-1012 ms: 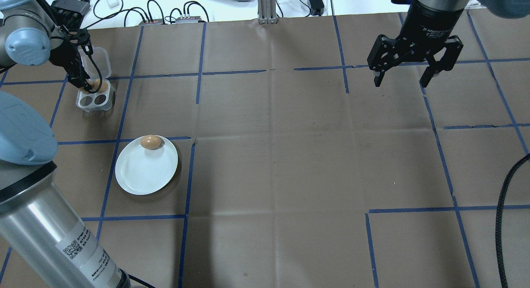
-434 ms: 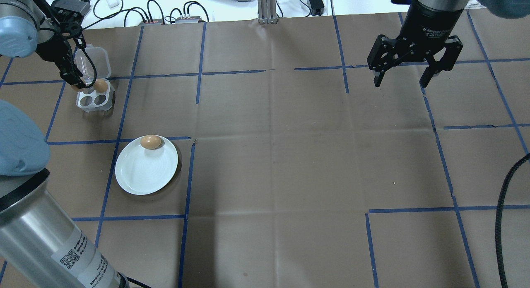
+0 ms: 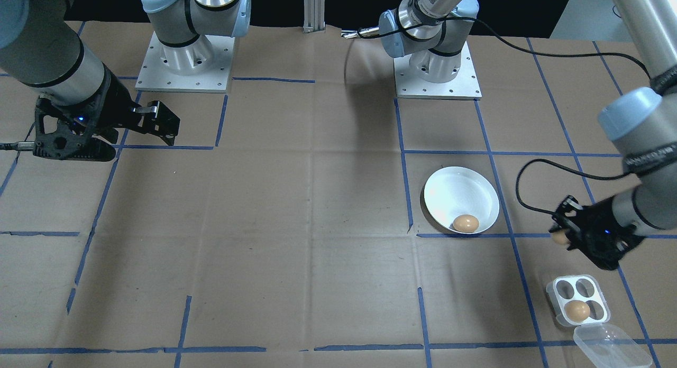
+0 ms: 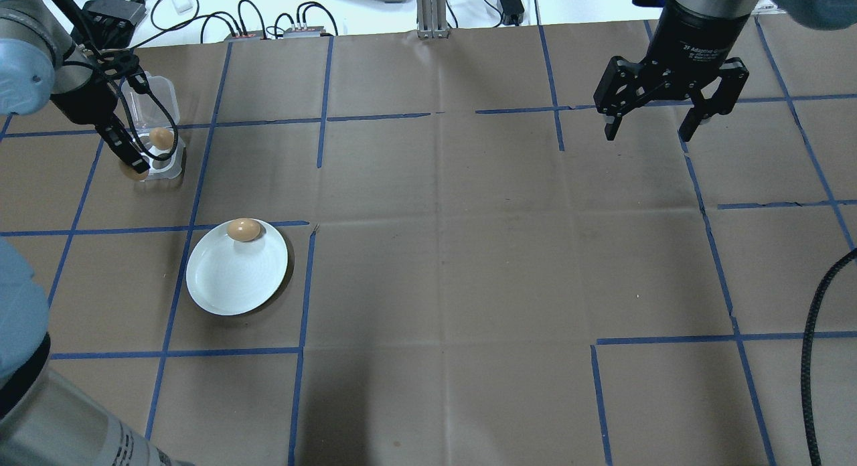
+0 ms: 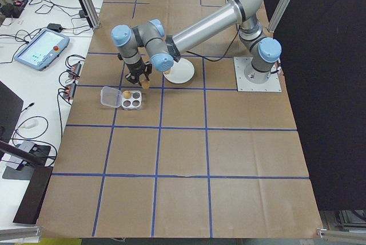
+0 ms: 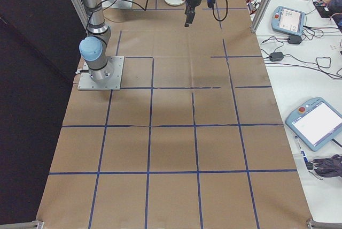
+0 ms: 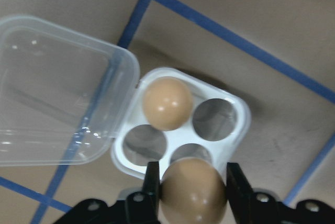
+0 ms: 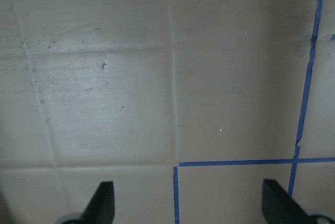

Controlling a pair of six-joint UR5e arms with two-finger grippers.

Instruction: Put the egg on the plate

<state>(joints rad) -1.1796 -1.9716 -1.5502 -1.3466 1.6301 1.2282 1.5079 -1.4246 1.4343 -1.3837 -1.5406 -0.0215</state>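
A: Brown cardboard-covered worktop gridded with blue tape. Where is the task's egg?

B: Held egg: clamped between the left claw fingers, hanging above the near edge of the four-hole egg tray. One egg sits in the tray; another egg lies at the white plate's far rim.

A: And the right claw?

B: Spread wide, empty, well apart.

A: Likely failure?

B: The smooth shell may slip in a light pinch, or crack if squeezed. Released near the resting egg, it could knock that one or roll off the shallow rim.
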